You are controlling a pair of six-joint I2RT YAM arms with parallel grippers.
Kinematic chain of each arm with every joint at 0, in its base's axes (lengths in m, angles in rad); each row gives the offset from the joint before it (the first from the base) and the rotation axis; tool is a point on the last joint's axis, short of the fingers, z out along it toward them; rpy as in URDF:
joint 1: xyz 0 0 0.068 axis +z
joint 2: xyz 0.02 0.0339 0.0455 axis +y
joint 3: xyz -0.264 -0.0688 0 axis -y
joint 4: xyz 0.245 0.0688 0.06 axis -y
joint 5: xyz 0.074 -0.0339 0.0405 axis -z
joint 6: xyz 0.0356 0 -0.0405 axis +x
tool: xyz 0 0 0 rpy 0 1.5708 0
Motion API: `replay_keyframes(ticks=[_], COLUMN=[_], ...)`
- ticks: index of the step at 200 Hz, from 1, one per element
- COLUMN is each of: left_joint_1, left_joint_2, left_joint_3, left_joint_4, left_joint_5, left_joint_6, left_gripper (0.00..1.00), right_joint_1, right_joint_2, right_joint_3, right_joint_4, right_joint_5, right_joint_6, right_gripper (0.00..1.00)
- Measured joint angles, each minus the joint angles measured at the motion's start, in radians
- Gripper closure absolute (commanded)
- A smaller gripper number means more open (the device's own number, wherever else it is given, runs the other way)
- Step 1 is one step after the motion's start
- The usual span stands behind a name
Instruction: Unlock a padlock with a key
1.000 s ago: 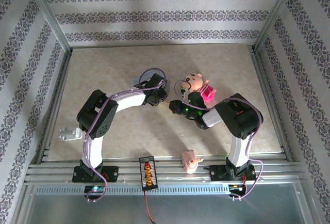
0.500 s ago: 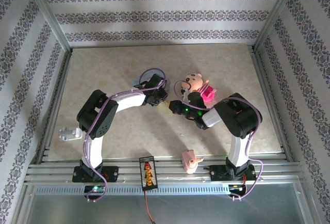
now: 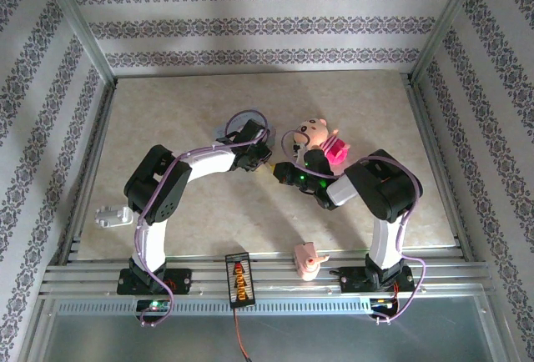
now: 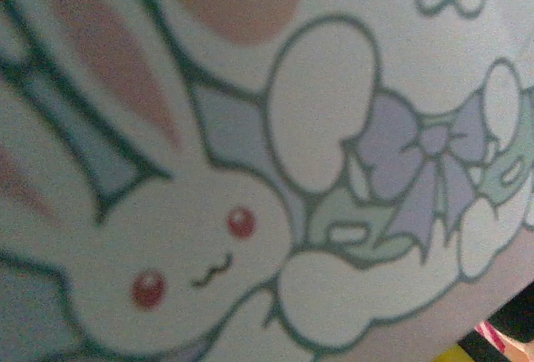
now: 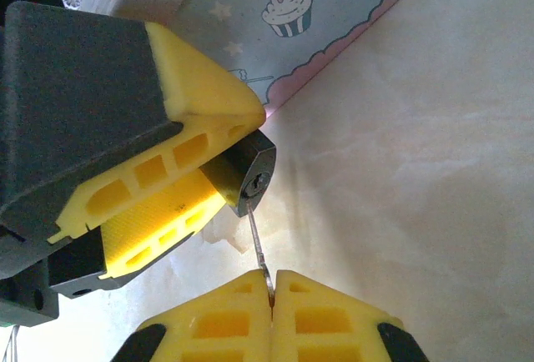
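Observation:
In the right wrist view my left gripper [image 5: 234,162] is shut on the padlock [image 5: 246,170], a small dark block whose silvery keyhole end faces the camera. A thin metal key [image 5: 257,241] runs from that keyhole down to my right gripper [image 5: 272,285], whose yellow fingertips are pressed together on the key's head. From above, the two grippers meet tip to tip at mid-table, left gripper [image 3: 265,164] and right gripper [image 3: 282,172]. The padlock's shackle is hidden between the left fingers.
A pale blue tin [image 5: 292,12] printed with cupcakes and a bunny [image 4: 250,170] lies just behind and under the left gripper. A doll in a pink skirt sits behind the right gripper. A small pink figure [image 3: 306,259] stands at the front rail.

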Motion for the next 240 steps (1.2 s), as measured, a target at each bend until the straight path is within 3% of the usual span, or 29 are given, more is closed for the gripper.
replay_keyframes(ticks=[240], left_joint_1=[0.051], left_joint_2=[-0.012], left_joint_3=[-0.015], left_joint_4=[0.029], left_joint_5=[0.149], left_joint_6=[-0.032], left_gripper=[1.0], right_joint_1=[-0.02], right_joint_2=[0.043], right_joint_3=[-0.031], right_joint_4=[0.227], right_joint_5=[0.007], right_joint_6=[0.011], right_gripper=[1.0])
